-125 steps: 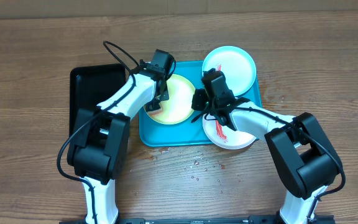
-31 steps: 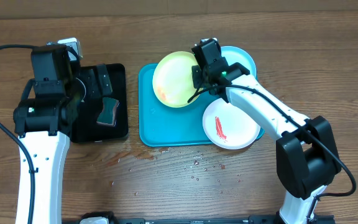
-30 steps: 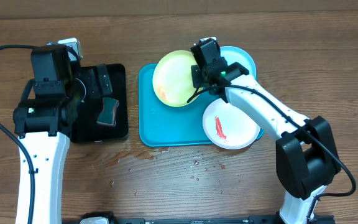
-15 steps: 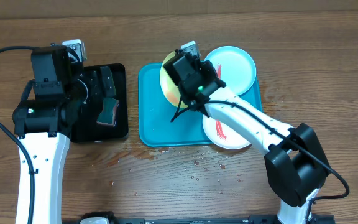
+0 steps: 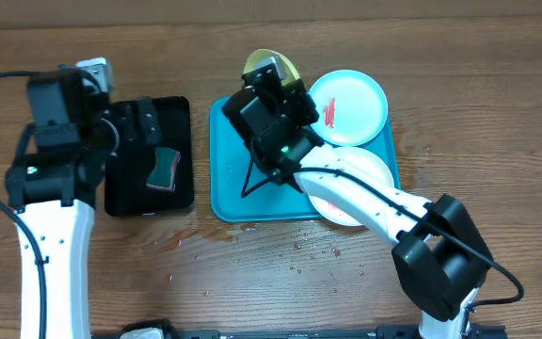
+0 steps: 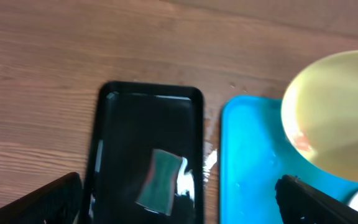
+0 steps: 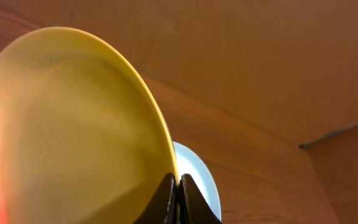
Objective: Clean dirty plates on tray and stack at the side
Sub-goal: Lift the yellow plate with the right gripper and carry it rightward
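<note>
Risk: right end effector [image 7: 178, 185] grips yellow plate [image 7: 73, 130] only by its thin rim, near upright, so a slip drops it onto tray [image 5: 226, 196] below; left end effector [image 6: 179, 200] hangs released.

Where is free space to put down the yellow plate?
Bare: the left part of the turquoise tray, beside the black tray, and the table right of it. Crowded: the tray's right side, with the light blue plate and the white plate under the right arm.
</note>
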`<state>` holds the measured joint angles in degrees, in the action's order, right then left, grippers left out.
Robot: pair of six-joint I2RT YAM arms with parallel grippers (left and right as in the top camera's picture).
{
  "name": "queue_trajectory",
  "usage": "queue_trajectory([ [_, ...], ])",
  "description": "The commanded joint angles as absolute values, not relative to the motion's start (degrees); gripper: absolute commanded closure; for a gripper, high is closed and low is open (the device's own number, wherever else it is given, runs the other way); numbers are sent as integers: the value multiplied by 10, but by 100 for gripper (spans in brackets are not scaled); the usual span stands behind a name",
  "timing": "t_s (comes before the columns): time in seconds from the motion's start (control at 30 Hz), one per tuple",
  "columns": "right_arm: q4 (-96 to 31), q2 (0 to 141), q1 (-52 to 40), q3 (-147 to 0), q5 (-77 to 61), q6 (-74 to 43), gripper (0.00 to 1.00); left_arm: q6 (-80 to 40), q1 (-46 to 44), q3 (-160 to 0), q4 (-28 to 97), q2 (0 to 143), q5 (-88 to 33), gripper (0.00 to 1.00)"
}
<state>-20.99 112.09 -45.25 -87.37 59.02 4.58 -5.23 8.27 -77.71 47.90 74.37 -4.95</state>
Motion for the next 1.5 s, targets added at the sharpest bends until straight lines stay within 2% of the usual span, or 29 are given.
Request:
queue_trajectory([
  [0.0, -198, 1122, -465, -892, 625, 80, 96, 3, 123, -785, 474, 733, -104, 0],
  [0.2, -189, 1122, -476, -892, 665, 82, 96, 22, 190, -785, 473, 733, -173, 0],
  [0.47, -123, 1122, -483, -892, 681, 176, 96, 54, 233, -785, 468, 733, -240, 0],
  [1.0, -43, 1123, -493, -892, 664, 363, 96, 57, 234, -785, 467, 733, -241, 0],
  [1.47, -37, 1123, -493, -892, 664, 380, 96, 58, 234, -785, 467, 733, -241, 0],
])
